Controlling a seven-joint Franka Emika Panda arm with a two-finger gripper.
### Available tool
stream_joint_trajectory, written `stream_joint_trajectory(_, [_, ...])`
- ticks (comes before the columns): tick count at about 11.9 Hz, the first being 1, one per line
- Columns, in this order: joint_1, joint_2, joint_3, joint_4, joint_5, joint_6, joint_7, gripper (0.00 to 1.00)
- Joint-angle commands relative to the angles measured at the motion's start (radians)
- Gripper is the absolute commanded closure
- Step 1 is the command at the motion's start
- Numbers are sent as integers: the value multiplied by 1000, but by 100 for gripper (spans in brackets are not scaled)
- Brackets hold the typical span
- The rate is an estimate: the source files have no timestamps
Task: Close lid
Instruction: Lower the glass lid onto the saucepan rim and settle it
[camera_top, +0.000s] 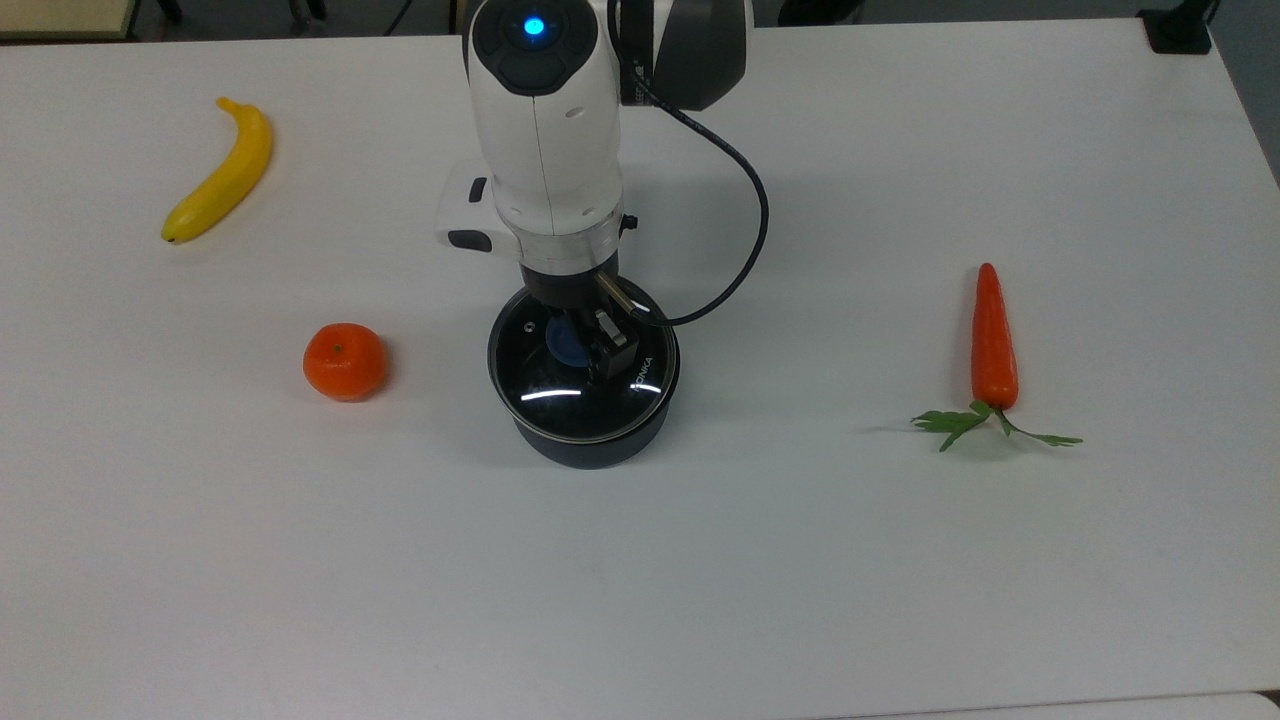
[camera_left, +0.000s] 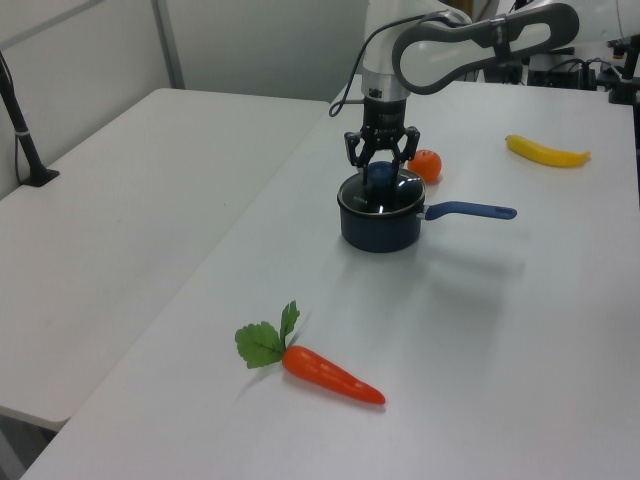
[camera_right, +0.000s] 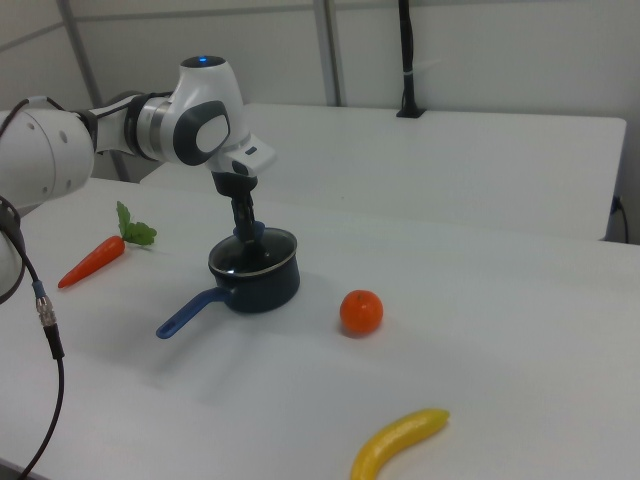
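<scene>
The round glass lid (camera_top: 560, 395) with its blue knob (camera_top: 562, 345) lies flat on the dark saucepan (camera_top: 590, 450), covering its opening. My gripper (camera_top: 577, 340) points straight down over the lid's middle. In the left view the gripper (camera_left: 381, 170) holds the knob, one finger on each side, just above the lid (camera_left: 380, 202). The saucepan (camera_left: 378, 232) has a long blue handle (camera_left: 470, 211). The right view shows my gripper (camera_right: 245, 230) over the lid (camera_right: 243, 263) and saucepan (camera_right: 265, 285).
On the white table (camera_top: 700, 580) a mandarin (camera_top: 344, 361) lies to the top view's left of the saucepan. A banana (camera_top: 220, 172) is at the far left and a carrot (camera_top: 993, 340) at the right. A black cable (camera_top: 745, 240) loops beside the arm.
</scene>
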Motion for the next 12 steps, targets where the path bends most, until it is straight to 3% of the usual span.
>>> stream_joint_trajectory(1, [-1, -22, 2, -28, 20, 25, 1, 50])
stream_joint_trajectory(5, [-1, -22, 4, -54, 26, 80, 6, 47])
stream_joint_trajectory(9, [1, -25, 4, -68, 26, 73, -15, 4])
stream_joint_trajectory(12, [-4, -86, 4, -94, 33, 63, -64, 0])
